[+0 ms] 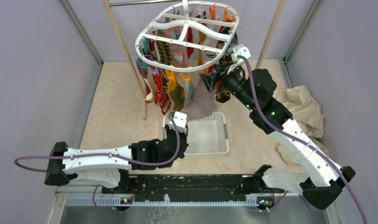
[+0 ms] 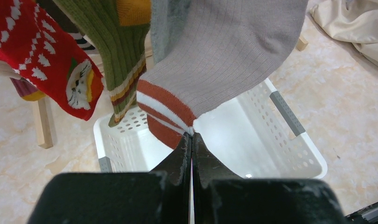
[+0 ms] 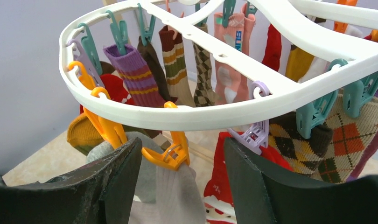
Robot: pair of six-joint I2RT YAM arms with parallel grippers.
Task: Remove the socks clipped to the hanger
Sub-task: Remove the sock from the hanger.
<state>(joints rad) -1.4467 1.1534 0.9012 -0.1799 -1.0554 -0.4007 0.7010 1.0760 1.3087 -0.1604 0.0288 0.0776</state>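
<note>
Wrist views: left gripper (image 2: 192, 136) jaws pinching grey sock (image 2: 234, 51) taut; right gripper (image 3: 180, 148) jaws gaping around orange clip (image 3: 171, 156) for release.

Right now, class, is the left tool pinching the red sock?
No, the left tool is shut on the grey sock's rust-striped end, not the red sock.
</note>
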